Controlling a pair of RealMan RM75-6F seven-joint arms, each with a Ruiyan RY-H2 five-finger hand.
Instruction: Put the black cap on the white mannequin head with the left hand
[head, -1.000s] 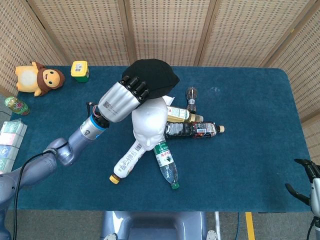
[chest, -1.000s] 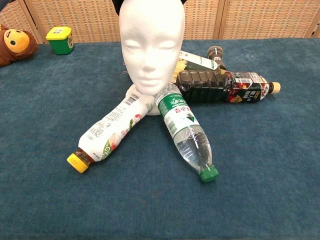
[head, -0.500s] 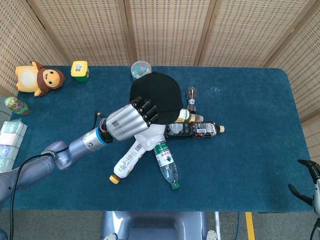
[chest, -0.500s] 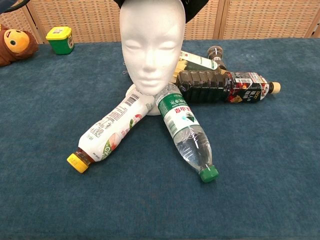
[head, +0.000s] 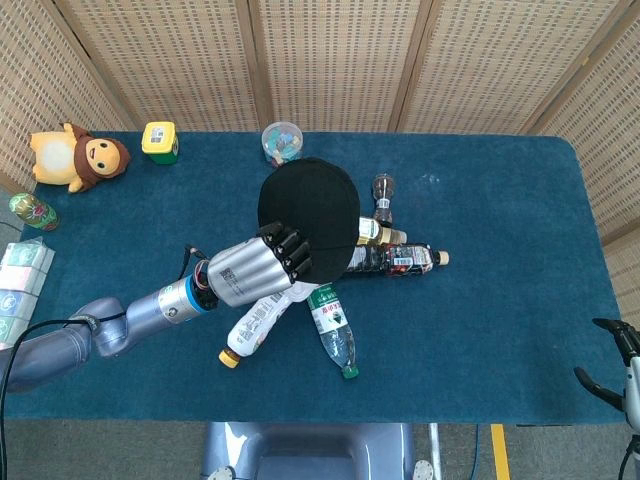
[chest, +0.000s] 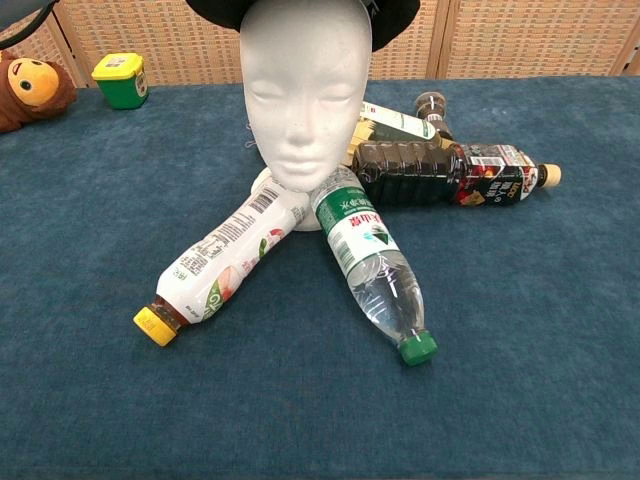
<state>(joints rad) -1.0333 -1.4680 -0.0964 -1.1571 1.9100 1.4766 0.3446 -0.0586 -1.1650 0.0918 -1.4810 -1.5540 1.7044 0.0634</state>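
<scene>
The black cap (head: 309, 213) sits over the top of the white mannequin head (chest: 303, 95), hiding it in the head view; in the chest view the black cap (chest: 395, 18) shows along the top edge around the forehead. My left hand (head: 262, 266) grips the cap's near edge, fingers curled onto the fabric. My right hand (head: 612, 368) shows only at the lower right corner of the head view, off the table, fingers apart and holding nothing.
Bottles lie around the mannequin's base: a white one with a yellow lid (chest: 215, 266), a clear green-capped one (chest: 368, 261), a dark one (chest: 448, 173). A plush monkey (head: 75, 156), a green-yellow jar (head: 160, 141), a small tub (head: 281, 141) stand at the back.
My left hand has drawn the cap forward and down over the mannequin head, which is now covered from above. The small tub behind it has come into sight.
</scene>
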